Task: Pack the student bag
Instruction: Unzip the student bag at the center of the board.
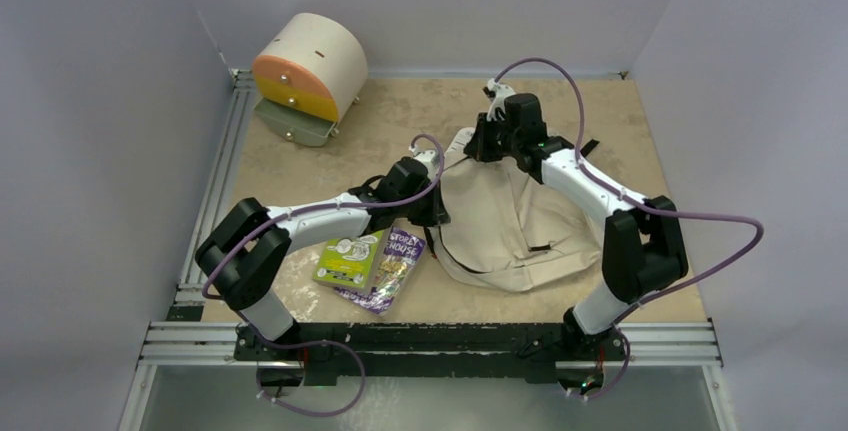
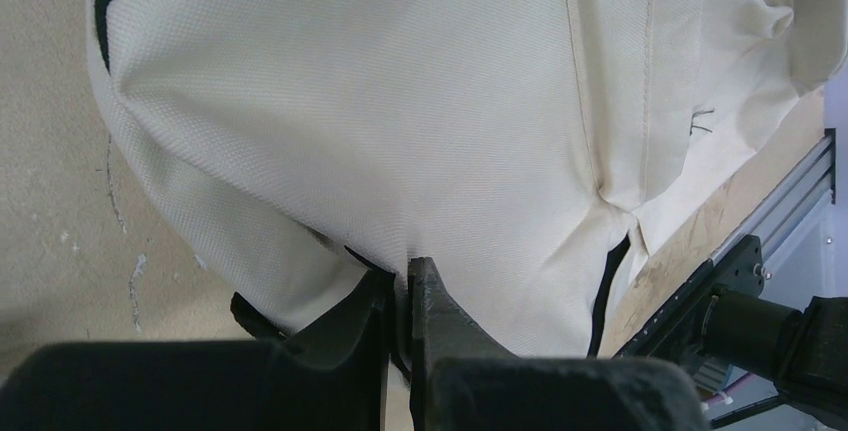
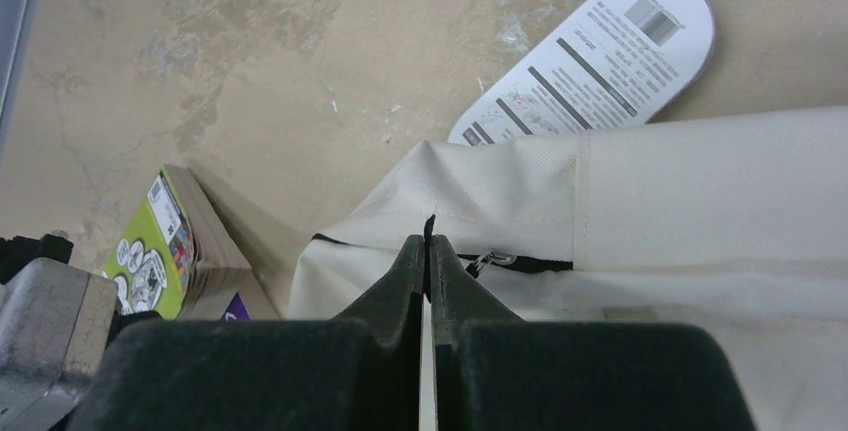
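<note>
We note cream drum-shaped drawer unit [image 1: 305,76] at far-left corner of bench [image 1: 400,116], orange face turned near-left, lowest grey-green drawer [image 1: 293,123] pulled out. By near edge, left of middle: green book [image 1: 350,259] lying flat, purple "Story House" book [image 1: 392,269] touching its right side. White oval card [image 3: 590,61], barcode and print up, lies flat. Aluminium rail [image 1: 215,186] runs along left edge.

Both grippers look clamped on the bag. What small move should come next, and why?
Probably ease the right gripper up and away from the left gripper to spread the student bag open. Both look shut on its fabric, the right beside the black zipper, and the green book lies outside it on the table.
</note>
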Controlling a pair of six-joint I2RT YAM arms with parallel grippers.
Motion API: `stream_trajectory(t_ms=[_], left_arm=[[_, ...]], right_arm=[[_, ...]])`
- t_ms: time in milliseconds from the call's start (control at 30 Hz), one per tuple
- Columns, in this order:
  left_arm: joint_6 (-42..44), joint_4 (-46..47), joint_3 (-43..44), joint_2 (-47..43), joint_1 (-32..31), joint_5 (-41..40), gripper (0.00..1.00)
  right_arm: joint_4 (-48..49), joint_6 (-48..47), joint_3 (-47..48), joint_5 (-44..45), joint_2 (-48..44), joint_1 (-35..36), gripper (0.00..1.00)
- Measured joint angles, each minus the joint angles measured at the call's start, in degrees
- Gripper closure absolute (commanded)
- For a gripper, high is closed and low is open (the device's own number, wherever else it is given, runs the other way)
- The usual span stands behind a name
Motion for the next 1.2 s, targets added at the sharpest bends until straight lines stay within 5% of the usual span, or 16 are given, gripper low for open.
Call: stream_trajectory(t_ms=[200, 333, 733, 1200], left_arm=[[0.7, -0.8, -1.4, -2.0, 0.0, -1.7, 0.66], [2.5, -1.9, -1.8, -5.4, 0.0, -4.2, 0.56], [17.9, 6.8, -0.5, -10.8, 0.0, -10.1, 0.55], [36.2, 42.0, -4.2, 1.0, 0.0, -3.8, 0.6]], right_arm=[[0.2, 0.7, -3.0, 4.4, -3.8, 0.1, 1.0], [0.8, 1.3, -3.7, 5.8, -5.2, 0.2, 1.0], [2.5, 6.6, -5.7, 10.0, -6.7, 0.3, 1.0], [2.8, 11.5, -5.6, 6.4, -6.8, -3.1, 1.0]])
